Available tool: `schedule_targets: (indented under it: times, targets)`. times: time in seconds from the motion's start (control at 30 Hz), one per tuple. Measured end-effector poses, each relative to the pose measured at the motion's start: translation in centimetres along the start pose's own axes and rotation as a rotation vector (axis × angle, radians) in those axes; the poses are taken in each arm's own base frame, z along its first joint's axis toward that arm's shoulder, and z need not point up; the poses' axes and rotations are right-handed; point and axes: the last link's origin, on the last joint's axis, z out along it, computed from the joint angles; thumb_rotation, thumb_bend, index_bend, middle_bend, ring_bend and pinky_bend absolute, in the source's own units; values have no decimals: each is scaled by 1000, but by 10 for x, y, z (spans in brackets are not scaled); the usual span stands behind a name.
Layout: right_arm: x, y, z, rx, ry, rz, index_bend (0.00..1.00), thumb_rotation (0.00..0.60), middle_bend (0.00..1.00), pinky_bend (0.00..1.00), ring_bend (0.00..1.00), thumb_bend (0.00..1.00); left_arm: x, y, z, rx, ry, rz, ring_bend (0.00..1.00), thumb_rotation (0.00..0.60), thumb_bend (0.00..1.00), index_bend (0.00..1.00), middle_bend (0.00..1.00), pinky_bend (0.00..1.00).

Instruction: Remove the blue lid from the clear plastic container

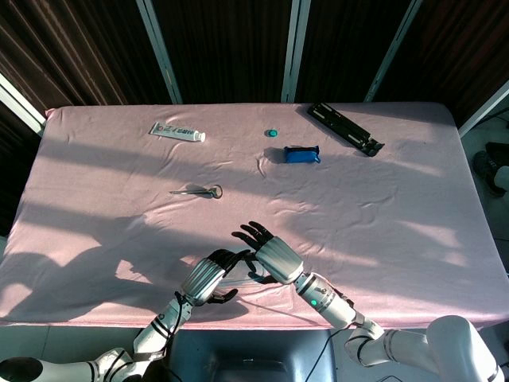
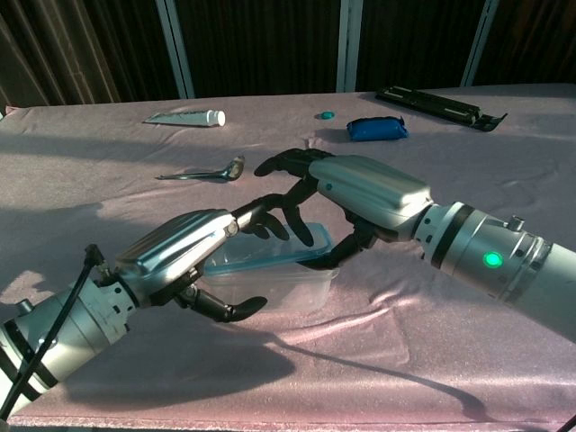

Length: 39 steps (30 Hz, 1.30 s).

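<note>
The clear plastic container (image 2: 274, 286) with its blue-rimmed lid (image 2: 290, 256) is near the table's front edge, between both hands and a little tilted. My left hand (image 2: 184, 256) grips its left end, fingers over the top and thumb below. My right hand (image 2: 360, 193) reaches from the right, fingers curled over the lid's far edge and thumb against the right end. In the head view the container (image 1: 238, 276) is mostly hidden between the left hand (image 1: 207, 277) and right hand (image 1: 270, 256). The lid still sits on the container.
On the pink cloth lie a metal tool (image 1: 197, 191), a toothpaste tube (image 1: 178, 130), a small teal cap (image 1: 273, 133), a blue pouch (image 1: 302, 154) and a black bar (image 1: 344, 128), all far from the hands. The front table edge (image 1: 254, 322) is close.
</note>
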Motion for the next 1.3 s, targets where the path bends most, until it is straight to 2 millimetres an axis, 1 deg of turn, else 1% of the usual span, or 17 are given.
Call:
schedule_targets:
  times: [0.13, 0.23, 0.3, 0.5, 0.6, 0.67, 0.9, 1.0, 1.13, 1.17, 1.2, 1.27, 1.3]
  targets:
    - [4, 0, -1, 11, 20, -20, 802, 600, 229, 54, 73, 899, 4, -1, -1, -27, 21, -6, 78, 600, 373, 0, 203, 97]
    - [6, 0, -2, 17, 31, -33, 802, 600, 229, 54, 73, 920, 7, -4, -1, -36, 32, -9, 12, 600, 375, 0, 124, 64]
    - [7, 0, -2, 19, 39, -41, 802, 600, 229, 54, 73, 920, 9, -6, -1, -36, 36, -13, 0, 600, 374, 0, 91, 41]
    - [12, 1, -3, 23, 51, -62, 802, 600, 229, 54, 73, 920, 16, -12, -1, -33, 57, -2, 0, 600, 375, 0, 47, 3]
    - [15, 4, -5, 20, 58, -77, 802, 600, 229, 55, 73, 920, 21, -15, -1, -33, 78, 3, 0, 600, 375, 0, 8, 0]
    - [19, 7, -8, 14, 63, -90, 802, 600, 229, 62, 75, 920, 26, -17, -2, -33, 98, 5, 0, 600, 375, 0, 0, 0]
    - [35, 29, -22, -32, 75, -146, 802, 600, 229, 72, 79, 920, 46, -29, -11, -25, 151, 15, 0, 600, 375, 0, 0, 0]
    - [41, 44, -31, -70, 70, -181, 802, 600, 229, 72, 81, 920, 51, -33, -18, -20, 160, 15, 0, 600, 374, 0, 0, 0]
    - [42, 67, -43, -138, 46, -227, 797, 600, 229, 72, 81, 920, 53, -37, -23, -11, 156, 14, 0, 600, 374, 0, 0, 0]
    - [41, 72, -46, -154, 37, -236, 786, 600, 229, 72, 81, 920, 53, -38, -24, -9, 155, 13, 0, 600, 374, 0, 0, 0]
    - [40, 77, -48, -168, 27, -244, 753, 600, 229, 72, 81, 920, 53, -39, -25, -6, 153, 11, 0, 600, 374, 0, 0, 0]
    - [37, 87, -52, -194, 2, -261, 644, 600, 225, 72, 80, 899, 52, -41, -28, 3, 150, 7, 0, 600, 374, 0, 0, 0]
    - [35, 90, -54, -203, -11, -267, 546, 600, 210, 67, 74, 851, 51, -43, -29, 8, 148, 9, 0, 600, 374, 0, 0, 0]
